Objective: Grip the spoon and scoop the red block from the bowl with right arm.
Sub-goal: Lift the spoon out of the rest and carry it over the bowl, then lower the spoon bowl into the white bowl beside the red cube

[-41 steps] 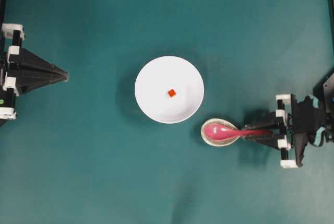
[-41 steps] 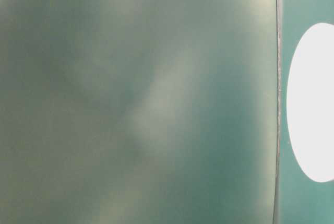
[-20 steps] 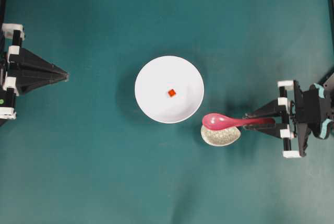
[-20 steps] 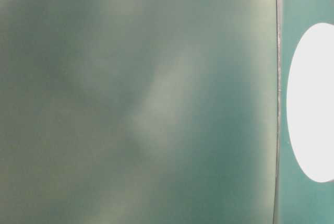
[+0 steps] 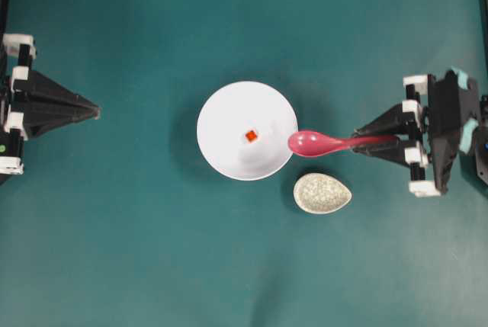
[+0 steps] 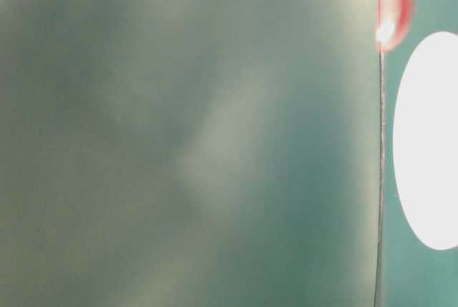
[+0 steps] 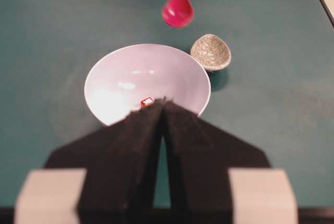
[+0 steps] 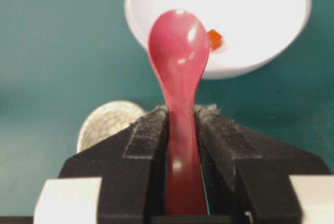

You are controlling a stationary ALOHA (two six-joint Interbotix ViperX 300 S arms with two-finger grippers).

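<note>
Two arms face each other across the green desk, and we see the right arm holding the spoon by its handle, the right jaws clamped on either side of it. From overhead the spoon lies level, its scoop reaching the right rim of the bowl. Through the right wrist view the scoop hangs in front of the bowl's near edge. We find the red block resting near the middle of the bowl, apart from the scoop. Just below and to the right of the bowl sits the speckled dish, with nothing in it and not touching the spoon. At the left edge, the left jaws are pressed together, holding nothing, well apart from the bowl. Most of the table-level view is a blur, so we make out only a white oval and a pink smear at its right side.
</note>
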